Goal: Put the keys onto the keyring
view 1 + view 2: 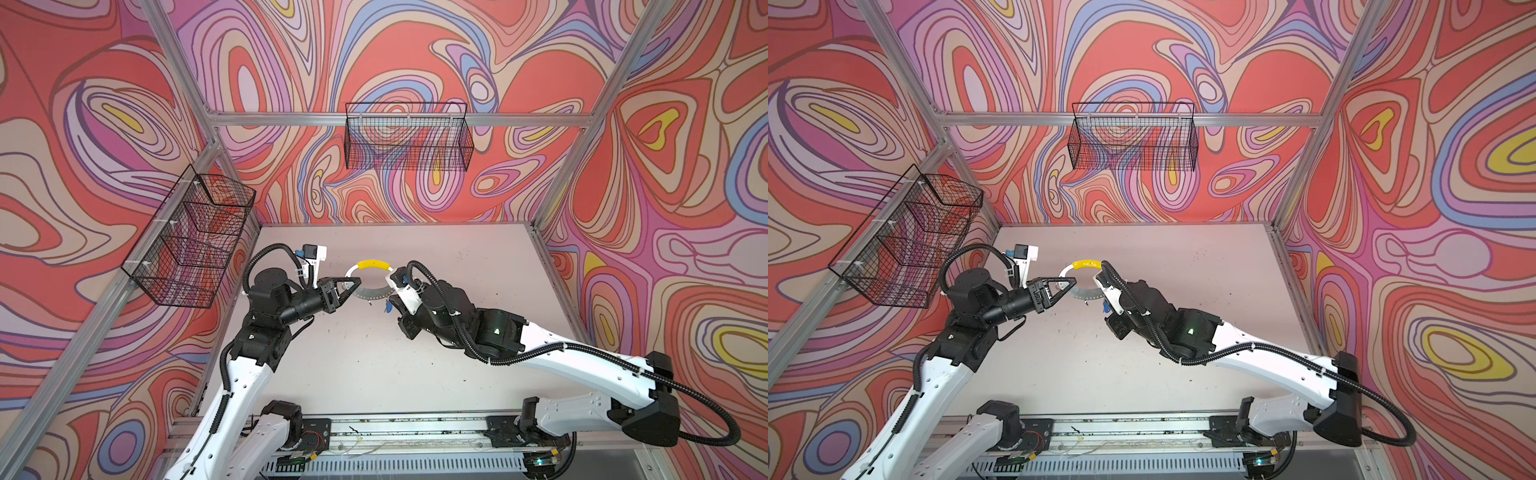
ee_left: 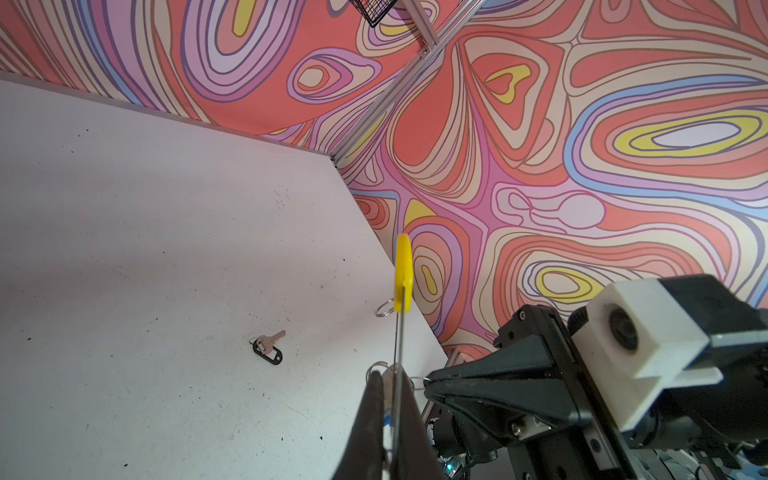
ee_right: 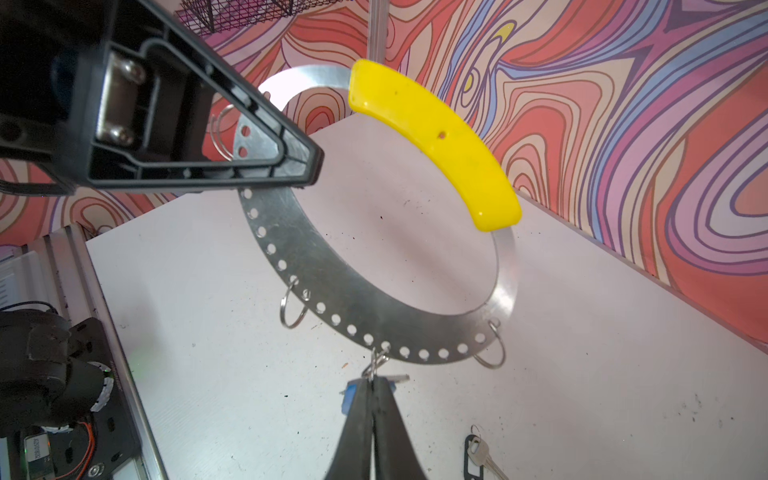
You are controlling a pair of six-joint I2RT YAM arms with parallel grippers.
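we find the left gripper (image 1: 356, 283) clamped tight on the large flat grey perforated metal keyring (image 3: 332, 291), holding it upright above the white table (image 3: 582, 332). the right gripper (image 3: 374, 388) pinches the silver key with the blue oval tag (image 3: 347, 399) – its small ring touches the keyring's lower rim – while the black-tagged silver key (image 2: 268, 351) lies flat on the table.

No writing, label or number is legible on anything here.

Swirled red-pink walls (image 1: 415, 54) – two black wire baskets (image 1: 409, 141) – pale speckled tabletop (image 1: 374, 365).
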